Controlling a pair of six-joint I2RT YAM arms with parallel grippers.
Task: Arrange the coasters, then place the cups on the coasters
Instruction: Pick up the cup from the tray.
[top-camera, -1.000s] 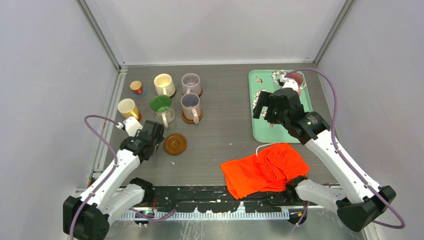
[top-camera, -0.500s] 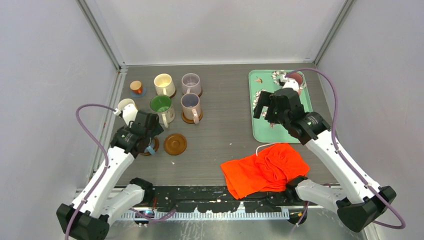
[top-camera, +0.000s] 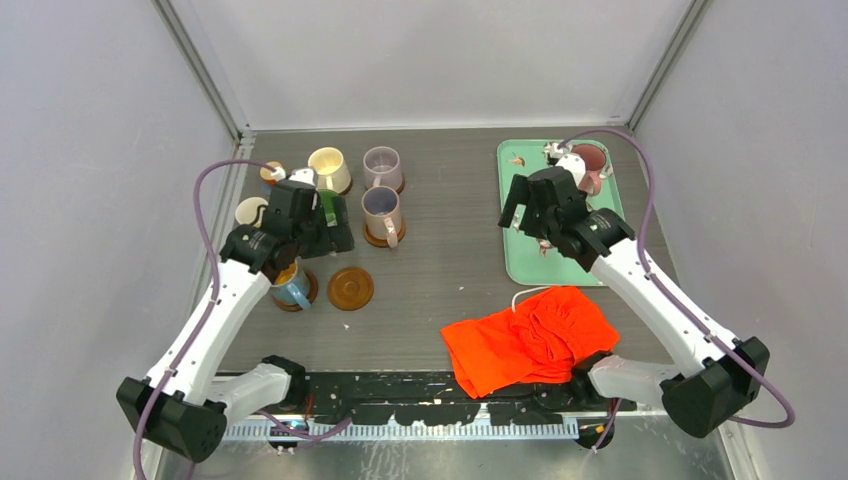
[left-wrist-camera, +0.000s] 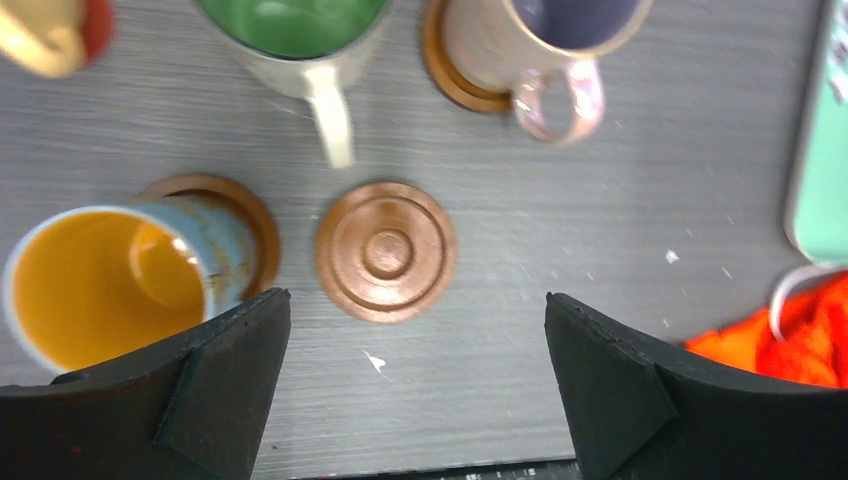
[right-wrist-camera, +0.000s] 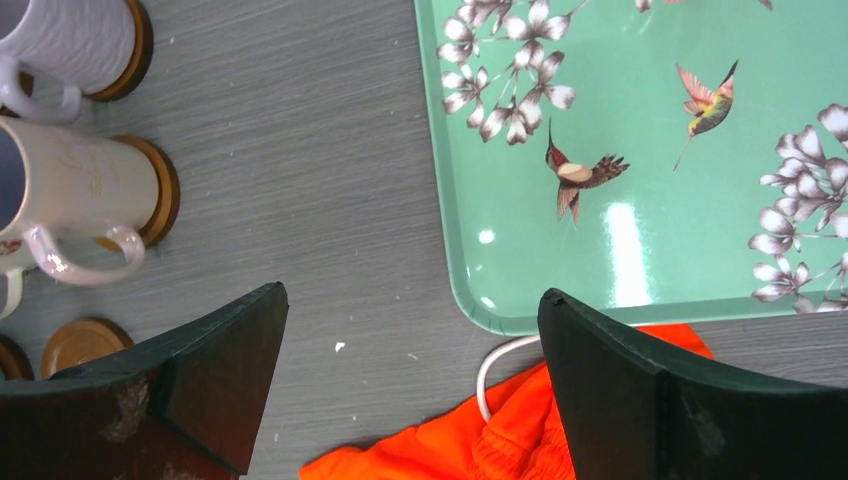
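cup (left-wrist-camera: 110, 285) on coaster (left-wrist-camera: 260, 218), both jaws open

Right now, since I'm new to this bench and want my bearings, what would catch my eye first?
The bright orange cloth, crumpled at the near edge right of centre, stands out most. Next comes the teal floral tray at the far right, with a maroon cup at its far end. On the left, one bare wooden coaster lies beside the blue mug with an orange inside.
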